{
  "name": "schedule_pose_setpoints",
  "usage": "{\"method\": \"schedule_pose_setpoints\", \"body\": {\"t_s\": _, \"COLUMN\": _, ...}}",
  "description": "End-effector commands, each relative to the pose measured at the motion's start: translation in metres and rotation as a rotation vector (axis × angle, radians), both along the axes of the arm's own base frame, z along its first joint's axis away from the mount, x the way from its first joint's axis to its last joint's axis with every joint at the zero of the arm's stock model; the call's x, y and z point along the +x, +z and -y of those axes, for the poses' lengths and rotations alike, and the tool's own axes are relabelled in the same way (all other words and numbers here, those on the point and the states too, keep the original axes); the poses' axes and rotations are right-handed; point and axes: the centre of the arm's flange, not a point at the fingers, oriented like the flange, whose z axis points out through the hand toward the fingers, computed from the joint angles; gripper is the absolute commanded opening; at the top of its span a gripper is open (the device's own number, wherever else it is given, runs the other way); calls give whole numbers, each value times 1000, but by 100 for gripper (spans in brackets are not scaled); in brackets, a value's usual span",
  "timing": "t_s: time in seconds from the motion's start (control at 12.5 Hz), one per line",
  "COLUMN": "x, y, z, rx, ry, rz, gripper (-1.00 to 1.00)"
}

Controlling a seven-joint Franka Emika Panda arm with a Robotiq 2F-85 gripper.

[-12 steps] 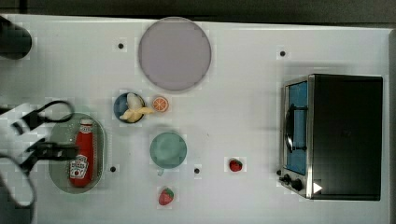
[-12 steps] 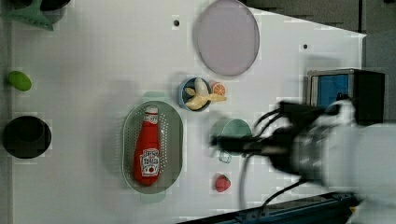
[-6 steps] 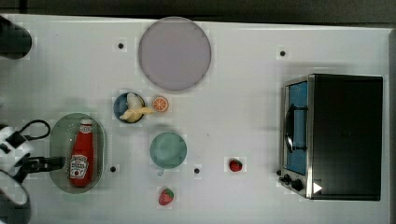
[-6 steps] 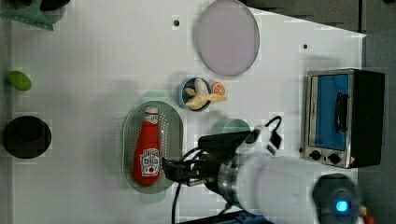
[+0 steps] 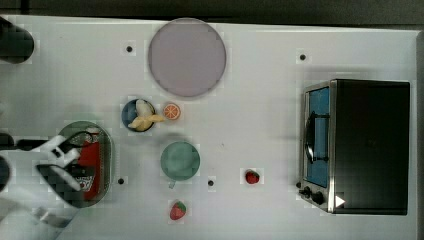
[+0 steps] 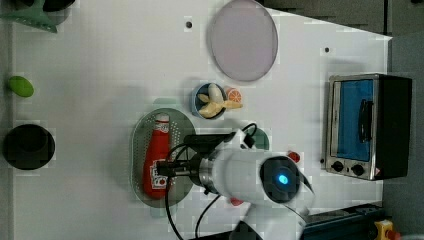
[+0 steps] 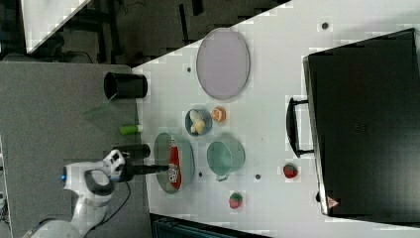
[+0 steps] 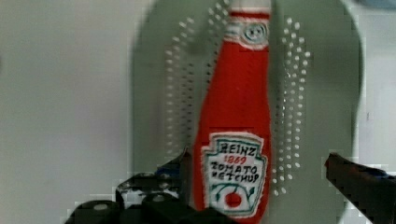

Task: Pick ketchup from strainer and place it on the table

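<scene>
Ketchup (image 8: 236,135) lies flat in the strainer (image 8: 322,93), its long axis running from label end to cap toward twelve o'clock in the wrist view — the gripper (image 8: 261,186), fingers wide apart, straddles the label end, nothing clamped yet.

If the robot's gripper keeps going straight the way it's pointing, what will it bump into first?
Most likely the ketchup. The open gripper points down at the strainer, with one finger on each side of the bottle's label end. Height is hard to judge, but the bottle lies right in its path.
</scene>
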Motion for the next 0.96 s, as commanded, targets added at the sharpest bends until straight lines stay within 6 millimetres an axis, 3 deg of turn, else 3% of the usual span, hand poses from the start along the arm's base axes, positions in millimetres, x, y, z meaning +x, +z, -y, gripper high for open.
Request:
{"method": "schedule_pose_setpoints", "body": {"t_s": 0.08, "x": -5, "y": -14, "z": -11, "rx": 20, "ry": -61, "rz": 15, "gripper": 100}}
{"method": "schedule_pose_setpoints", "body": {"t_s": 0.72, "x": -3, "y": -77, "z": -12, "rx": 19, "ry": -84, "rz": 5, "gripper": 100}}
{"method": "schedule_pose_setpoints", "body": {"t_s": 0.8, "x": -2, "y": -83, "z": -11, "rx": 13, "ry": -84, "rz": 1, "gripper": 91}}
{"method": "schedule_pose_setpoints", "body": {"t_s": 0.96, "x": -2, "y": -84, "z": -15, "rx": 25, "ry": -81, "rz": 7, "gripper": 42}}
